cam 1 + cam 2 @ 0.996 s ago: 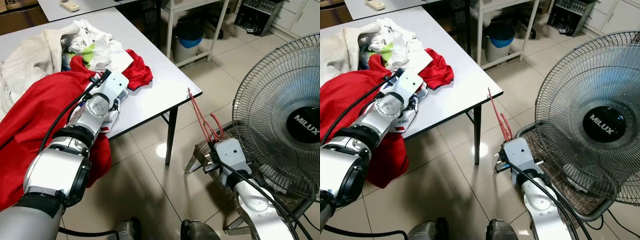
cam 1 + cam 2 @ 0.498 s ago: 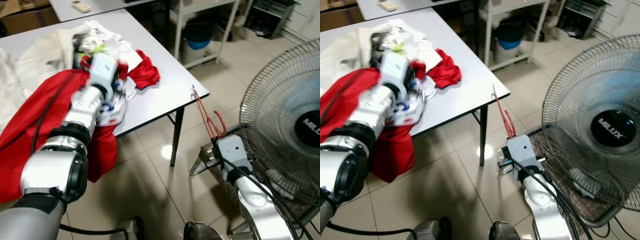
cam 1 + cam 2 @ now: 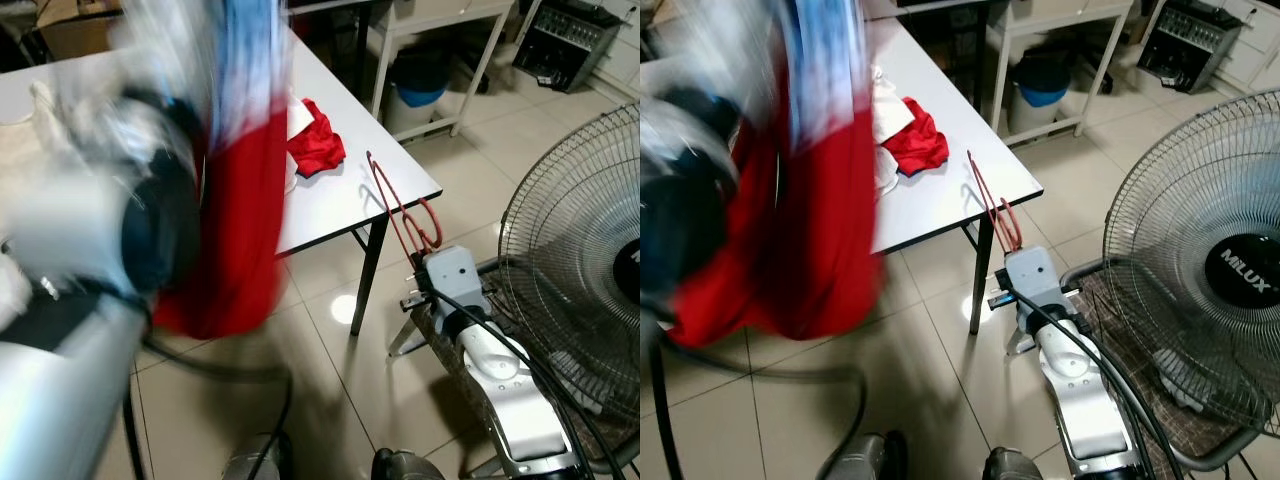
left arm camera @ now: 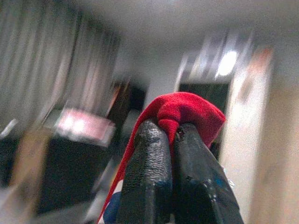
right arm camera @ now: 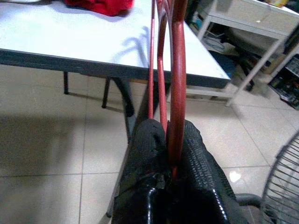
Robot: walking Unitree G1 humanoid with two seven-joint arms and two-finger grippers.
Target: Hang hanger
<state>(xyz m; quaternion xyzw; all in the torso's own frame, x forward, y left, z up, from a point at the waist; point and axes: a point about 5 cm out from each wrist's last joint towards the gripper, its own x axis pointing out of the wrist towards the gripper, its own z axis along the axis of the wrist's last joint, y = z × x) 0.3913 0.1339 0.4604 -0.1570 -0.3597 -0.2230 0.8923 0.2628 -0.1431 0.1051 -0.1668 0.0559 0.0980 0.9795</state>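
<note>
Right gripper [image 5: 169, 140] clamped tight on red hanger [image 3: 400, 205] — wire squeezed between the two fingers, held low beside table [image 3: 350, 185] corner, hook end up, near the fan [image 3: 580, 300]

Left gripper [image 4: 170, 135] pinched closed on a fold of red garment [image 3: 235, 230], raised high; cloth hangs down in front of the table edge, heavily blurred in both head views, so exact hang and shape hard to read

Smaller red cloth [image 3: 317, 148] lies on the tabletop, apart from both grippers

Progress, judged from this: both items in hand, nothing more. Hanger not inside the garment, no contact between the two — well apart, one on each side. No rail or rod to hang on visible anywhere in frame

Left to do, likely: bring hanger and garment together, thread hanger into neck/shoulders, find a hanging point, hook it on. Early stage

Risk: thin wire could twist in the grip; single-point pinch on cloth may slip
</note>
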